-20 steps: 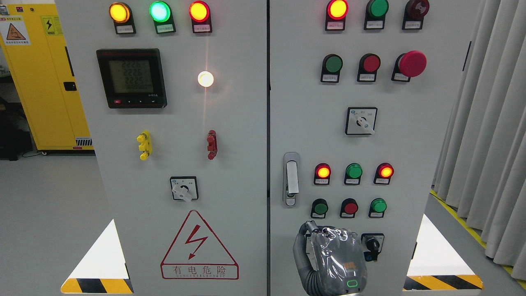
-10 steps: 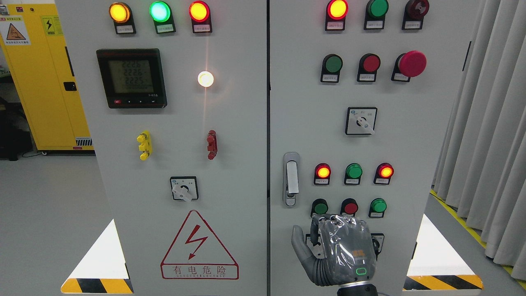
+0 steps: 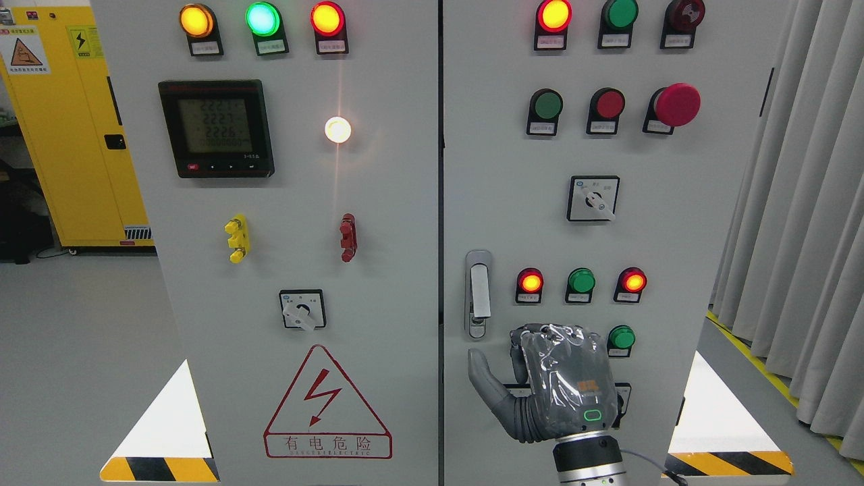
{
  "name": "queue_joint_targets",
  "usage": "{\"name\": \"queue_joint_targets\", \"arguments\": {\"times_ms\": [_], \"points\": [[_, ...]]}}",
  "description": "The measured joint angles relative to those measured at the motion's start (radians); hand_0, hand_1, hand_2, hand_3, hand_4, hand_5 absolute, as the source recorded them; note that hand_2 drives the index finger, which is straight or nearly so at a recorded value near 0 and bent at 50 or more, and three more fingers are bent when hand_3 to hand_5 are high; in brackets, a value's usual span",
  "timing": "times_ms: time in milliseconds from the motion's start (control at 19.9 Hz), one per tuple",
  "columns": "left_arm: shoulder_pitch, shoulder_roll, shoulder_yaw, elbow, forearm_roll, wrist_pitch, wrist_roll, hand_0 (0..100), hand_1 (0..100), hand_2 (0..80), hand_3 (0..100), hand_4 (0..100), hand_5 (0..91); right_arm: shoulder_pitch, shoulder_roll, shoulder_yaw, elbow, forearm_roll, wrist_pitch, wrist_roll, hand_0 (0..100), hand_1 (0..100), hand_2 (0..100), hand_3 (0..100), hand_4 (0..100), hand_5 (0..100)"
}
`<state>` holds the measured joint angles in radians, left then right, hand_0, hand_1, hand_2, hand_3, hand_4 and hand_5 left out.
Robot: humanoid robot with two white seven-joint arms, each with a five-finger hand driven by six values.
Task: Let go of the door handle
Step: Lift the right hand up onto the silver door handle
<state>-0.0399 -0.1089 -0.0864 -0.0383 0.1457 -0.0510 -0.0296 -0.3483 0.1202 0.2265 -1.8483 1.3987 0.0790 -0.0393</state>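
The silver door handle (image 3: 478, 293) stands upright on the left edge of the grey cabinet's right door (image 3: 675, 223). Nothing is touching it. My right hand (image 3: 523, 354), grey under a clear plastic cover, comes up from the bottom edge just below and to the right of the handle. Its back faces me, the thumb (image 3: 482, 378) is spread out to the left, and it holds nothing. The hand hides two lower push buttons and most of a key switch. My left arm does not show.
The right door carries lit red lamps (image 3: 530, 281), green buttons (image 3: 621, 337), a rotary switch (image 3: 593, 198) and a red mushroom button (image 3: 677, 104). The left door has a meter (image 3: 216, 128) and a warning triangle (image 3: 327, 403). Curtains (image 3: 803, 202) hang at right and a yellow cabinet (image 3: 67, 121) stands at left.
My right hand has risen along the right door towards the handle's lower end. Its thumb has swung out to the left, and it now covers the lower green and red buttons.
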Motion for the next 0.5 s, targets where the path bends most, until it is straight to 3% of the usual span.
{"name": "queue_joint_targets", "arguments": {"times_ms": [501], "points": [[0.000,0.000,0.000,0.000,0.000,0.001,0.000,12,56,0.0,0,0,0.0,-0.049,0.003,0.015,0.022,0.055,0.002,0.006,34,19,99,100,100,100]]}}
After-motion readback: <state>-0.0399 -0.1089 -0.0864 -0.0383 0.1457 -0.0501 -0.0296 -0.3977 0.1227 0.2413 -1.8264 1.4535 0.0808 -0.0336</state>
